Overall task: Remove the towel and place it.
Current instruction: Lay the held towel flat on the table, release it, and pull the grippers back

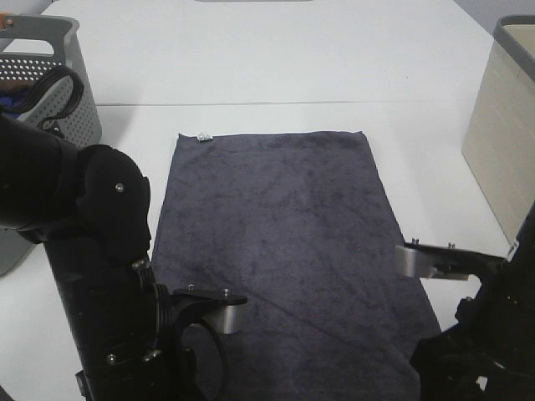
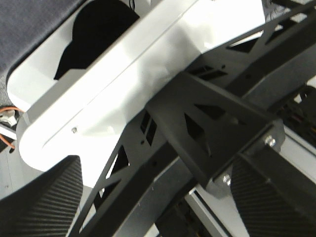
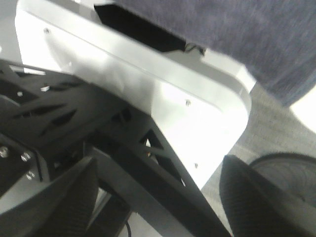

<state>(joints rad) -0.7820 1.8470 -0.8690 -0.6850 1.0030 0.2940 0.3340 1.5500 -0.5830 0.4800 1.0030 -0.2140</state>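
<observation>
The towel [image 1: 280, 251] is recorded spread flat at frame centre on the table [image 1: 292, 58] (tag [image 1: 203, 135] at its upper-left corner), with left gripper [image 2: 155, 163] and right gripper [image 3: 159, 160] both parted wide and empty.

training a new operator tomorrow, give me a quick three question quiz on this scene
1. True or false: the towel lies spread flat on the table.
2. In the high view, the towel's white tag is at which corner: A far left, B far right, C near right?
3. Fill in: the perforated grey basket stands on the towel's ___ side.
Key: 1 true; 2 A; 3 left.
</observation>
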